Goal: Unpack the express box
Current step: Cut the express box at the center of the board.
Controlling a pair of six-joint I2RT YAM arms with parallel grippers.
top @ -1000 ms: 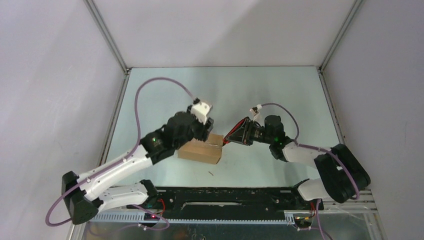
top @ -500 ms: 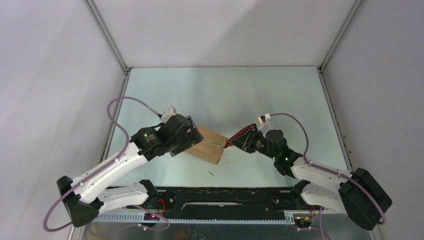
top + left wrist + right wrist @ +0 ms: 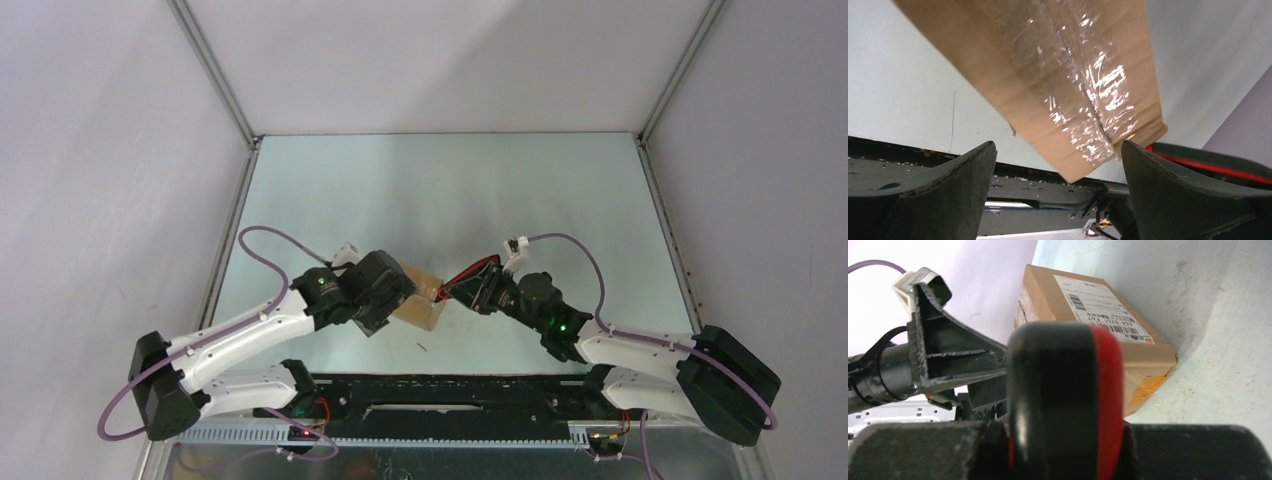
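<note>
White walls (image 3: 450, 60) close in a pale green bench (image 3: 450, 190). From above, the express box (image 3: 420, 300) sits near the bench's front middle. The left claw (image 3: 396, 300) covers its left part, so its long axis is hard to judge here. The right claw (image 3: 450, 291) reaches to the box's right end.

Through the left wrist camera, the left claw's fingers (image 3: 948, 195) stand spread wide with nothing between them. The box lies just beyond, slanting from upper left to lower right, one corner pointing down toward the gap. Shiny clear tape (image 3: 1088, 95) runs along its lengthwise seam.

Through the right wrist camera, the right claw is pressed onto a red-and-black tool (image 3: 1063, 390). Behind it the box runs from near right to far left, with a white label (image 3: 1103, 307) on its side. It carries barcodes and print too fine to read. An orange-yellow patch (image 3: 1148, 387) shows on the near end.
</note>
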